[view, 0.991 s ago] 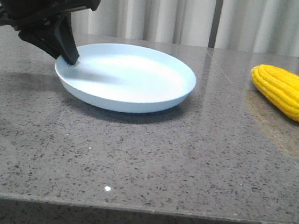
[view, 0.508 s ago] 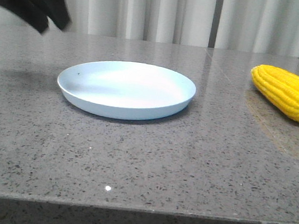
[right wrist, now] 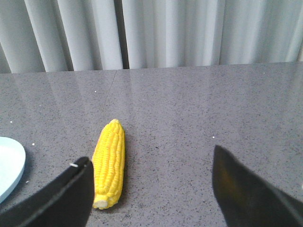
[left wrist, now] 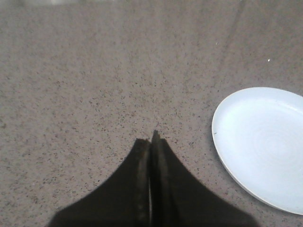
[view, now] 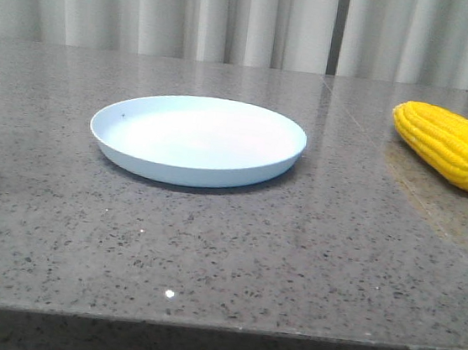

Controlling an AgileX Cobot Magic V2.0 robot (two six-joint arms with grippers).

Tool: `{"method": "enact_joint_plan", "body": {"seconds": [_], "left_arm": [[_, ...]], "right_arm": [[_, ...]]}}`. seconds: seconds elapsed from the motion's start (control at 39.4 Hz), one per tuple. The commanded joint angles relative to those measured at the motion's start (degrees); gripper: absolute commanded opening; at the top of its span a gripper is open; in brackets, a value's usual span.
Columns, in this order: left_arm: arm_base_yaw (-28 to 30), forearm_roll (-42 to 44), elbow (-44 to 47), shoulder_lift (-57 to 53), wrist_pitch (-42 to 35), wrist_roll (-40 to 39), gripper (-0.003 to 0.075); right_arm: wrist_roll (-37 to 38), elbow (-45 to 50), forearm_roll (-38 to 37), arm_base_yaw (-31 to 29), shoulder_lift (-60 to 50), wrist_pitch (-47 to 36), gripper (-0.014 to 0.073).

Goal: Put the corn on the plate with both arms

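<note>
Corn [right wrist: 109, 162] lies bare beside empty plate [view: 197, 139] | left gripper [left wrist: 151, 142] pressed together | right gripper [right wrist: 151, 184] spread apart | risk: round cob rolling away if nudged off-centre.

My bench [view: 234, 251] is polished speckled stone; the plate [view: 197, 140] looks smooth and matt, the corn [view: 450, 146] glossy and ridged

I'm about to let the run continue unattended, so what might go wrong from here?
The corn lies bare on smooth stone table near its right side; a glancing touch may roll it off. The right gripper is open but hangs high above the cob, so closing now could miss. The plate might slide if bumped.
</note>
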Motion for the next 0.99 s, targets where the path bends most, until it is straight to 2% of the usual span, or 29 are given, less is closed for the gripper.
{"method": "enact_joint_plan", "body": {"seconds": [0.0, 0.23, 0.46, 0.97], "left_arm": [[0.1, 1.0, 3.8, -8.3, -8.1, -0.1, -0.002], [0.1, 3.7, 15.4, -27.0, -11.6, -0.1, -0.002], [0.1, 4.7, 19.5, -40.5, -11.6, -0.1, -0.002], [0.1, 4.7, 19.6, -43.5, -11.5, -0.1, -0.002]], "right_arm": [[-0.4, -2.1, 0.0, -0.3, 0.9, -4.4, 0.0548], [-0.4, -2.1, 0.0, -0.3, 0.9, -4.4, 0.0548], [-0.4, -2.1, 0.0, -0.3, 0.9, -4.4, 0.0548], [-0.4, -2.1, 0.0, -0.3, 0.9, -4.4, 0.0548]]}}
